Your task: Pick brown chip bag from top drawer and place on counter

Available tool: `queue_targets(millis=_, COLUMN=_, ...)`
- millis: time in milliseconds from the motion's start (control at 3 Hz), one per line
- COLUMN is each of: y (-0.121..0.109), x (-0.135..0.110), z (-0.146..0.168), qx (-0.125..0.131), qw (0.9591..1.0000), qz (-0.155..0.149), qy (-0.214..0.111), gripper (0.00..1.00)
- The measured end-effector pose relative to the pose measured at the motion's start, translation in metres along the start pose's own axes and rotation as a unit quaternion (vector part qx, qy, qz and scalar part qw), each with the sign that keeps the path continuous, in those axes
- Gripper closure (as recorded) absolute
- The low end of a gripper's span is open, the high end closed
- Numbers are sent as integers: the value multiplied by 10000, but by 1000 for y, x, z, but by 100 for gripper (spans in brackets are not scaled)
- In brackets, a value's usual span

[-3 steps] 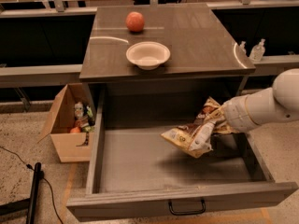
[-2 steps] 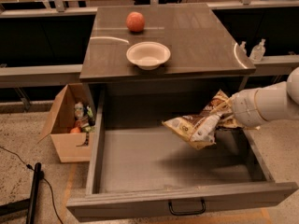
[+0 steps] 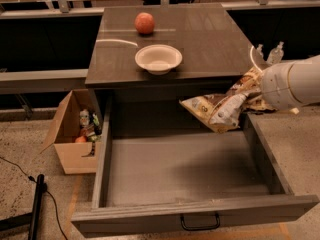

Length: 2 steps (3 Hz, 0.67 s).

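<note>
The brown chip bag point(image 3: 220, 109) hangs in the air above the back right part of the open top drawer point(image 3: 175, 169), level with the counter's front edge. My gripper point(image 3: 254, 95) comes in from the right behind the white arm and is shut on the bag's right end; its fingers are mostly hidden by the bag and arm. The drawer is pulled out, its flat bottom bare, with a black handle point(image 3: 200, 223) on its front. The counter point(image 3: 200, 49) lies behind and above the drawer.
A white bowl point(image 3: 158, 58) stands near the counter's front edge and an orange-red ball point(image 3: 144, 23) near its back. A cardboard box point(image 3: 75, 134) with small items sits on the floor to the left. Two bottles point(image 3: 270, 54) stand right of the counter.
My gripper has lifted the chip bag up out of the drawer and slightly to the right, from near the drawer bottom to about counter-edge height.
</note>
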<state>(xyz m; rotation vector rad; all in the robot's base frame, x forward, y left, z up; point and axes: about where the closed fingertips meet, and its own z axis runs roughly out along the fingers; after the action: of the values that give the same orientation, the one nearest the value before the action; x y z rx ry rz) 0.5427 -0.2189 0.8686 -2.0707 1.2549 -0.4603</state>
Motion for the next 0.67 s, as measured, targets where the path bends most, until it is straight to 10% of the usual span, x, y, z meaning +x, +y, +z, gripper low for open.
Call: queue_targets(millis=667, y=-62, x=23, z=-19, qx=573, qw=9960, qz=-386, qy=559, gripper=100)
